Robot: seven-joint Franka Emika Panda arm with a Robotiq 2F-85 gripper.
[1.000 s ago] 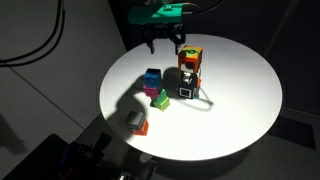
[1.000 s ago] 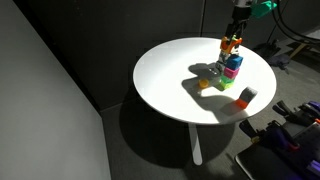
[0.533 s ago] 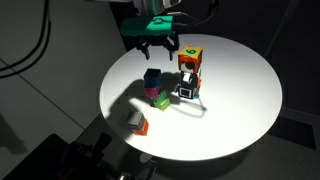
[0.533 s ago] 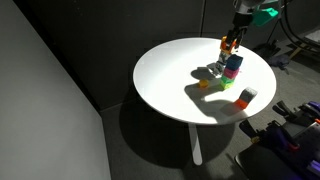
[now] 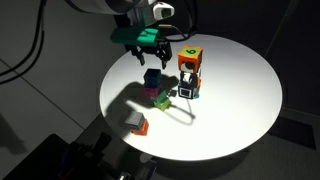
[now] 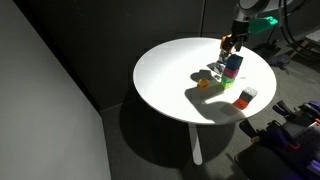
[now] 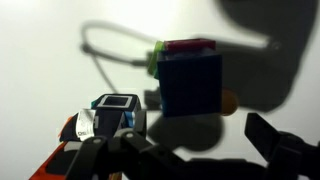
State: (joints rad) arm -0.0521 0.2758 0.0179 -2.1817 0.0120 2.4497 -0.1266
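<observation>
Blue block: the blue block [image 5: 153, 78] sits left of the table's middle, atop a green and magenta cluster [image 5: 160, 98]; in the wrist view it fills the centre [image 7: 188, 85].
Gripper: the gripper [image 5: 147, 50] hovers just above the blue block, jaws apart, holding nothing.
Neighbours: an orange-topped stack [image 5: 189, 60] stands just beside, with a black-and-white cube [image 5: 186, 88] at its foot; the thin grey shadow of the arm's cable [image 7: 100, 50] loops nearby.
Outlier: a red block [image 5: 142, 126] lies well apart, near the table's edge.
Surface: round white table [image 5: 235, 90], brightly lit, with hard shadows.
Room: dark floor, and a dark grey wall [image 6: 50, 80].
</observation>
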